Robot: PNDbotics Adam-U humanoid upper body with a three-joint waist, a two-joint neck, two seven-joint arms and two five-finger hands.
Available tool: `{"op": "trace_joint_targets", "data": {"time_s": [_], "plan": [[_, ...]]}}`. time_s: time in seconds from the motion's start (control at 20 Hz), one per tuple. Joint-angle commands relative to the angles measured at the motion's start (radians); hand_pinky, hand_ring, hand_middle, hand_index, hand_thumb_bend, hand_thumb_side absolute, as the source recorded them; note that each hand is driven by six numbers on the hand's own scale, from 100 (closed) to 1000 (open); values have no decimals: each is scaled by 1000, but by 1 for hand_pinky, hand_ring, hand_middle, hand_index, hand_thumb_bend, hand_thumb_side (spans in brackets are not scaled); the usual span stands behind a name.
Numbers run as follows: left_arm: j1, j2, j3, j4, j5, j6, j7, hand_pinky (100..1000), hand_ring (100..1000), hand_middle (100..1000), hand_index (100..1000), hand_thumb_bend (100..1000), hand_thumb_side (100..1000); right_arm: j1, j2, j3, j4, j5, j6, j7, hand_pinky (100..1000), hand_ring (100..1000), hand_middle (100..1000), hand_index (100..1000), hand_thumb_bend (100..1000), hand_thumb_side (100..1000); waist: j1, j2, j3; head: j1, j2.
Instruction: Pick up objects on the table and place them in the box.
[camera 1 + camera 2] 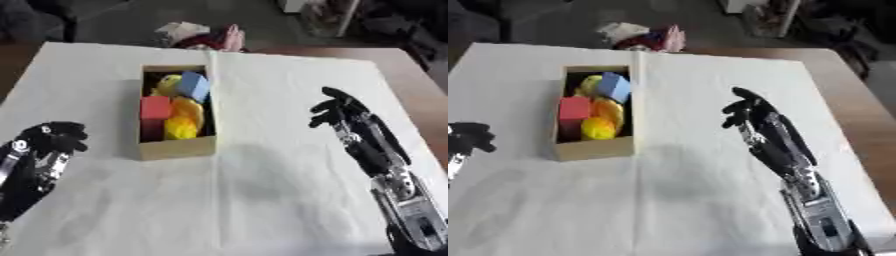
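Observation:
An open cardboard box (178,148) stands left of the table's middle. Inside it lie a blue block (194,86), a red block (156,107) and yellow pieces (184,121). My right hand (337,111) hovers over the cloth to the right of the box, fingers bent loosely downward, nothing in it. My left hand (54,136) is at the left edge, beside the box and apart from it, its fingers curled and holding nothing.
A white cloth (262,190) covers the table. Bare wood (420,95) shows along the right edge. Beyond the far edge lies a heap of coloured cloth or toys (206,36).

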Motion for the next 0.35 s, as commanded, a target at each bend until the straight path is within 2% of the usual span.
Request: {"op": "trace_joint_targets", "data": {"time_s": [0.05, 0.35], "plan": [[-5, -8, 12, -8, 4, -3, 7, 780, 616, 620, 761, 100, 702, -4, -4, 1, -25, 7, 11, -5, 742, 579, 641, 914, 100, 622, 4, -7, 0, 16, 5], [-7, -15, 12, -4, 3, -3, 11, 780, 614, 618, 761, 100, 704, -4, 2, 2, -25, 15, 25, -15, 741, 575, 635, 905, 100, 616, 0, -5, -4, 36, 5]]}}
